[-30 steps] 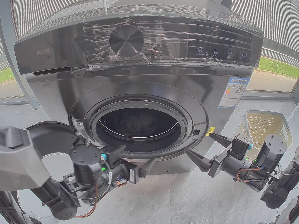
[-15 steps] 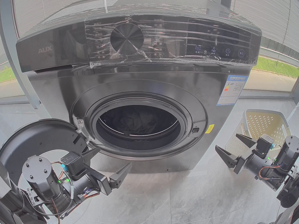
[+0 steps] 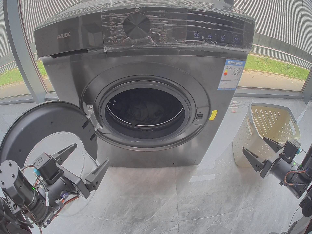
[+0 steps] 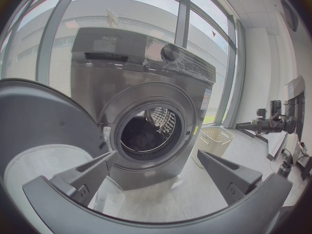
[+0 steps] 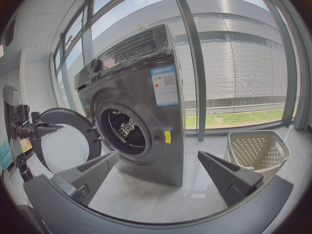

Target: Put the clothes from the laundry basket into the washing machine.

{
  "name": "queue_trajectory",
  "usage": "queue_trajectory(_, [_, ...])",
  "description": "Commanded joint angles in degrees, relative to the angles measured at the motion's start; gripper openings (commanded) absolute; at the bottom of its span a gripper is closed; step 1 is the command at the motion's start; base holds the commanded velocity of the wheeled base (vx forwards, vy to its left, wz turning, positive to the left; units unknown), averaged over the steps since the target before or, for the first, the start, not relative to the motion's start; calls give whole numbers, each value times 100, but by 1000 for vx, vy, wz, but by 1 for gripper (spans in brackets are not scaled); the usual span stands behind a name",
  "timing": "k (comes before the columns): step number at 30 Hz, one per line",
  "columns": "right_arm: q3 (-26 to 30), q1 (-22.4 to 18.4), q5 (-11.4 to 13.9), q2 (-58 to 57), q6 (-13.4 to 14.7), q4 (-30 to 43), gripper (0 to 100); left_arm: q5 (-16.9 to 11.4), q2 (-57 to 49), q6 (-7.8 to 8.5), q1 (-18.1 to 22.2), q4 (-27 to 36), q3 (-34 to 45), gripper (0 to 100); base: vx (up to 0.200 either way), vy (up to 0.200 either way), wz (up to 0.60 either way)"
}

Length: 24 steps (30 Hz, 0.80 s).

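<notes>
Fingers of the left gripper (image 3: 89, 154) stand wide apart, with nothing between them and nothing touching them. It hangs low in front of the washing machine (image 3: 146, 65), on its hinge side, close before the round door (image 3: 42, 124) that is swung fully open. Fingers of the right gripper (image 3: 255, 144) are likewise spread wide and bare, low on the machine's latch side, near the laundry basket (image 3: 256, 140) but, judged from the right wrist view, apart from it. That cream, perforated basket stands upright on the grey tiled floor (image 3: 182, 195) just beside the washing machine's flank, on the robot's right. Dark clothes (image 3: 143, 108) lie heaped inside the drum (image 4: 161, 116), behind the machine's open round mouth, low and toward the back; how many pieces cannot be told. The 2 grippers both point toward the machine's front, well apart from each other. Clear film wraps the machine's control panel (image 3: 195, 26) above the mouth, around 1 round dial (image 3: 136, 25).
</notes>
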Motion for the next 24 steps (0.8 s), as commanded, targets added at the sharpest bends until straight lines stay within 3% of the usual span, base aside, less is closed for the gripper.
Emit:
queue_trajectory(1, [101, -287, 29, -1056, -80, 1144, 100, -34, -681, 40, 360, 304, 107, 100, -200, 0, 0])
queue_trajectory(10, [101, -428, 3, -3034, -62, 3209, 100, 28, -1885, 66, 369, 1596, 107, 100, -200, 0, 0])
queue_trajectory(14, [101, -674, 21, -3913, -106, 4027, 100, 37, -2597, 49, 386, 2281, 107, 100, 0, 0, 0])
queue_trajectory(16, [101, -876, 29, -4844, -150, 4721, 100, 28, -3502, 84, 386, 3142, 107, 100, 0, 0, 0])
queue_trajectory(19, [92, -964, 38, -5372, -159, 5029, 100, 19, -4021, 93, 386, 3696, 107, 100, 0, 0, 0])
queue_trajectory(20, [92, -1043, 65, -5952, -159, 5389, 100, 19, -4522, 84, 501, 4232, 107, 100, 0, 0, 0])
queue_trajectory(24, [84, -1096, 65, -6760, -141, 6013, 100, -51, -5304, 22, 887, 5006, 107, 100, 0, 0, 0])
